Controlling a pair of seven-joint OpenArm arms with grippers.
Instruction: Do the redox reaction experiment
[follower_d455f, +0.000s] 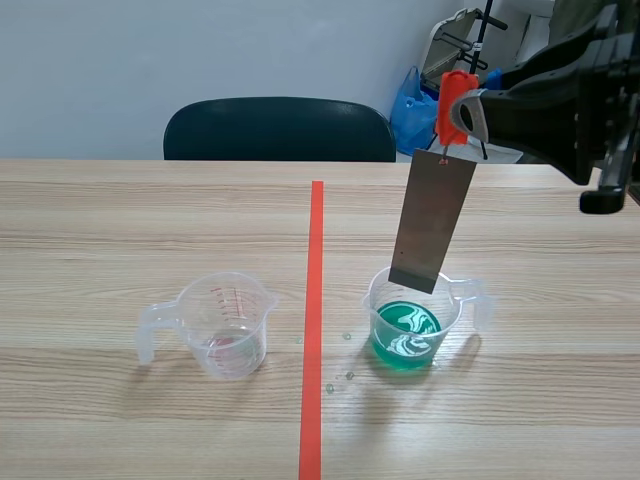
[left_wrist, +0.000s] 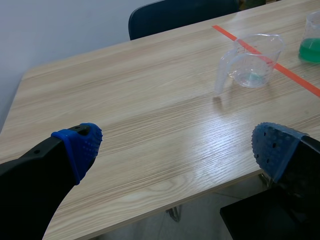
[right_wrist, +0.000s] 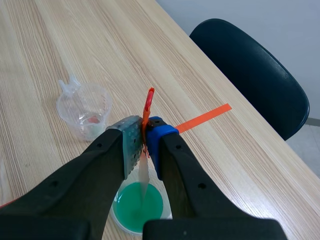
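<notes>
My right gripper (right_wrist: 145, 145) is shut on an orange-red clip (right_wrist: 148, 105), raised high over the table. From the clip (follower_d455f: 455, 105) a grey metal plate (follower_d455f: 432, 220) hangs straight down. Its lower edge is level with the rim of a clear beaker of green liquid (follower_d455f: 410, 325) and clear of the liquid. A second clear beaker (follower_d455f: 225, 325), nearly empty, stands left of the red tape line. My left gripper (left_wrist: 175, 145) is open with nothing between its fingers, held well above the table off toward the left side, well back from the nearly empty beaker (left_wrist: 252, 62).
A dark chair (follower_d455f: 280, 128) stands behind the table's far edge. A blue bag (follower_d455f: 410, 110) and equipment sit at the back right. Small droplets (follower_d455f: 345, 375) lie on the wood between the tape line and the green beaker.
</notes>
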